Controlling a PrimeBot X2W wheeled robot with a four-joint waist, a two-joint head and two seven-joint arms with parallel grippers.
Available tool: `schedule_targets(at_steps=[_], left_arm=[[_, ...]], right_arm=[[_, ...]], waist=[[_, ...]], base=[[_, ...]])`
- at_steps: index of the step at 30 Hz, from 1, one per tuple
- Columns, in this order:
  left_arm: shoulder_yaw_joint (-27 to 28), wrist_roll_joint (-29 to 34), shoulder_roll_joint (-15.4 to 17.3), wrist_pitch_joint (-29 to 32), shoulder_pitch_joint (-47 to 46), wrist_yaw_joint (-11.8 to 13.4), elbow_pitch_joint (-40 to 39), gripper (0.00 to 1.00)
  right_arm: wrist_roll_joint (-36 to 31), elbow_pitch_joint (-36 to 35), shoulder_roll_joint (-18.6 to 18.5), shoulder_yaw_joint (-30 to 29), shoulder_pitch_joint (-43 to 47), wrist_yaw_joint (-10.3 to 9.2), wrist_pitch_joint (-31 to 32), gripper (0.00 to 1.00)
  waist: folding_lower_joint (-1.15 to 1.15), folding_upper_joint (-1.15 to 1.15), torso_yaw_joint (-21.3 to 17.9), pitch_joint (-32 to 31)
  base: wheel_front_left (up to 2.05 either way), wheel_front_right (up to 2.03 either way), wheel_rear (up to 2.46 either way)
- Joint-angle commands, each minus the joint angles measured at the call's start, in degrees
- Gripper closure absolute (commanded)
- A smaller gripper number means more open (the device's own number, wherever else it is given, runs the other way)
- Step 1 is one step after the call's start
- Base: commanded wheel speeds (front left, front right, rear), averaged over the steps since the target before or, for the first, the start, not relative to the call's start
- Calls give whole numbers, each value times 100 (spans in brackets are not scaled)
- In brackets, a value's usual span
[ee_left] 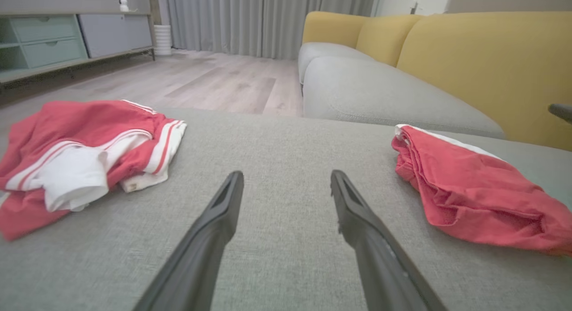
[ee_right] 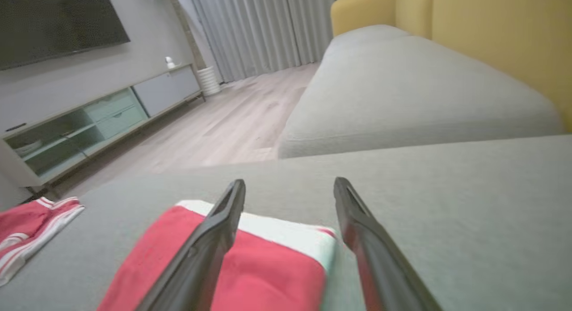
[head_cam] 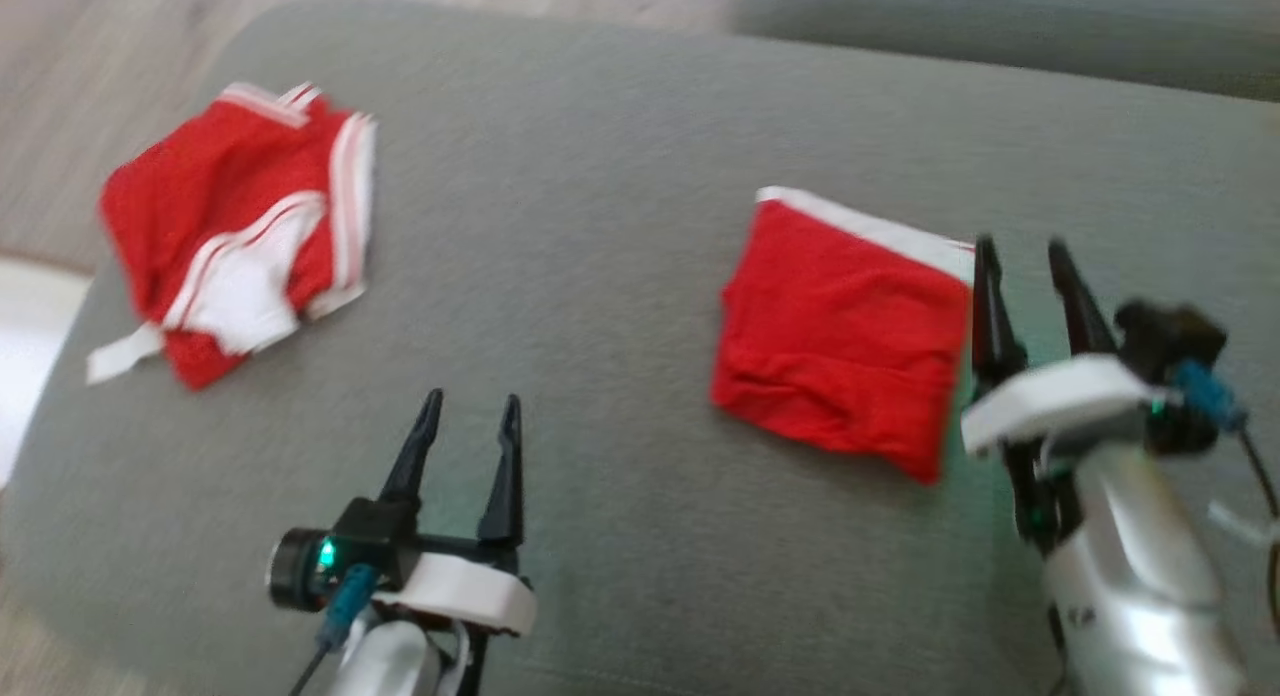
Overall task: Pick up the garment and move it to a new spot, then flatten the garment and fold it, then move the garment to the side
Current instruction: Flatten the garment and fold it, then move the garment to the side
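The garment [head_cam: 840, 336] is red with a white band and lies folded into a rough square on the grey cushion [head_cam: 600, 156], right of centre. It also shows in the left wrist view [ee_left: 473, 190] and under my right fingers in the right wrist view [ee_right: 268, 275]. My right gripper [head_cam: 1020, 246] stands open at the garment's right edge, its left finger [ee_right: 210, 239] over the cloth and nothing held. At the cushion's near side my left gripper [head_cam: 470, 401] is open and empty, with bare cushion between its fingers [ee_left: 286, 174].
A second red-and-white garment [head_cam: 230, 236] lies crumpled at the cushion's far left, near the edge. Beyond the cushion are a grey sofa seat [ee_left: 380, 92] with yellow backrests [ee_left: 473, 56], wooden floor [ee_left: 214, 78] and a low TV cabinet [ee_right: 103, 114].
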Motion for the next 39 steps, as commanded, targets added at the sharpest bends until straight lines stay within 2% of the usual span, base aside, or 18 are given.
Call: schedule_targets(at_steps=[1,6,10,13,22,27,32,39], left_arm=[[384,129,29,-29,-92,-53,-66,0],[709,207,29,-29,71,-98,55,0],[1053,236,29,-29,292,-57,175,0],[1213,326,29,-29,472,-82,256,0],[1423,223,29,-29,898,-39,160,0],[1310,237,29,-29,830,-23,95,0],[1117,242,29,-29,736,-57,75,0],[628,136,29,-29,498,-83,100,0]], right_arm=[[-102,-239,86,32,156,20,-45,0],[-320,-242,86,-165,551,20,-45,0],[-578,-251,86,-105,878,20,-45,0],[-494,-251,86,-116,1130,20,-45,0],[-405,-166,86,3,1585,20,-45,0],[-435,-186,86,29,1523,20,-45,0],[-313,-83,86,385,1273,20,-45,0],[298,882,86,1190,146,20,167,0]], waist=[[1,0,-646,-461],[1,0,-992,-641],[1,0,-1291,-773],[1,0,-1463,-844],[1,0,-1684,-960],[1,0,-1597,-912],[1,0,-1350,-751],[1,0,-668,-226]], base=[[0,0,0],[0,0,0],[0,0,0],[0,0,0],[0,0,0],[0,0,0],[0,0,0],[0,0,0]])
